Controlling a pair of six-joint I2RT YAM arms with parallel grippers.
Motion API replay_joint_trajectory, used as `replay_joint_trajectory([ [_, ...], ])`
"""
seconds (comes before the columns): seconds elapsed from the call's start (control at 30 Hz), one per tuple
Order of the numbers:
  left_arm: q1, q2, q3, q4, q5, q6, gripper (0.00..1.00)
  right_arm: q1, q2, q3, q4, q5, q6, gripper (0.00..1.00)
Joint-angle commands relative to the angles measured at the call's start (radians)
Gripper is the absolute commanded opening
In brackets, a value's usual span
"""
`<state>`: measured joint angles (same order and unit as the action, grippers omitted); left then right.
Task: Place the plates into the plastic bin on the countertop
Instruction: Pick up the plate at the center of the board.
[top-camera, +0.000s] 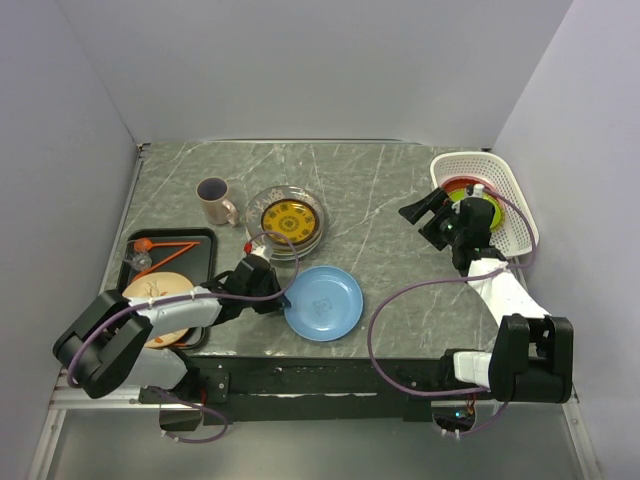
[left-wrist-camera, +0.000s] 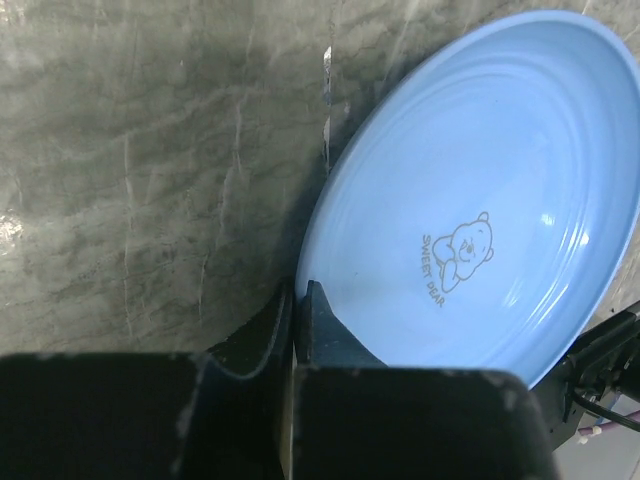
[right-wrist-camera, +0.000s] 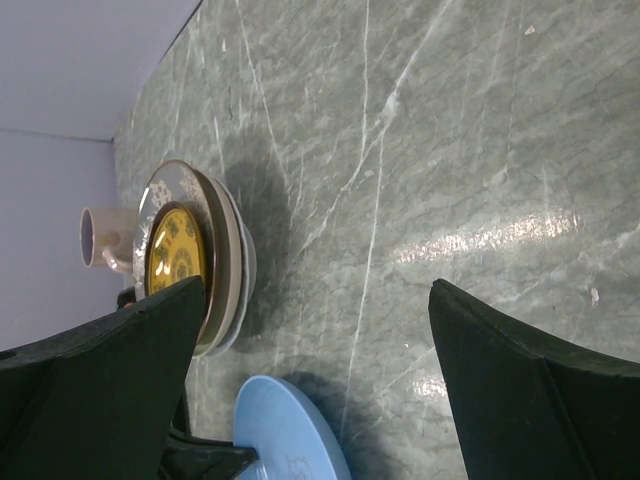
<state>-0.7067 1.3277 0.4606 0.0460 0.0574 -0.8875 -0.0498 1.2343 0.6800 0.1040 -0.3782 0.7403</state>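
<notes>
Blue round plate (left-wrist-camera: 480, 200), near the veined grey countertop's (top-camera: 380, 190) front edge, looks light, stiff, probably slick, left gripper (left-wrist-camera: 300, 305) pinching its thin rim, while farther off right gripper (top-camera: 428, 215) gapes near the white lattice plastic bin (top-camera: 520, 205).

You have soft, even overhead light with short, faint shadows in the top view, a pale glare band across the countertop (right-wrist-camera: 420, 150) in the right wrist view, small highlights on the blue plate (left-wrist-camera: 500, 180), and near fingers (left-wrist-camera: 325, 335) dark and slightly blurred.
</notes>
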Motion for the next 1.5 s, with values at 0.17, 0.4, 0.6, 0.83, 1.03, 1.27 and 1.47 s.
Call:
replay_joint_trajectory([
  [0.17, -0.002, -0.062, 0.010, 0.017, -0.007, -0.008, 0.01, 0.007, -0.019, -0.002, 0.026, -0.024, -0.022, 1.00],
  [0.4, -0.002, -0.122, 0.016, 0.002, -0.019, -0.008, 0.01, 0.007, -0.030, -0.017, 0.000, -0.060, -0.041, 1.00],
  [0.6, -0.004, -0.134, 0.032, 0.003, -0.019, -0.014, 0.01, 0.008, -0.056, -0.057, -0.006, -0.114, -0.056, 1.00],
  [0.83, -0.004, -0.096, 0.053, 0.055, 0.021, -0.034, 0.01, 0.025, -0.081, -0.114, -0.006, -0.183, -0.071, 1.00],
  [1.03, -0.004, -0.087, 0.066, 0.045, 0.022, -0.031, 0.01, 0.085, -0.110, -0.197, 0.022, -0.211, -0.067, 1.00],
  [1.27, -0.004, -0.101, 0.052, 0.040, 0.018, -0.041, 0.01, 0.171, -0.105, -0.261, 0.108, -0.255, -0.038, 1.00],
  [1.47, -0.004, -0.097, 0.052, 0.037, 0.033, -0.034, 0.01, 0.245, -0.114, -0.303, 0.158, -0.263, -0.010, 0.99],
])
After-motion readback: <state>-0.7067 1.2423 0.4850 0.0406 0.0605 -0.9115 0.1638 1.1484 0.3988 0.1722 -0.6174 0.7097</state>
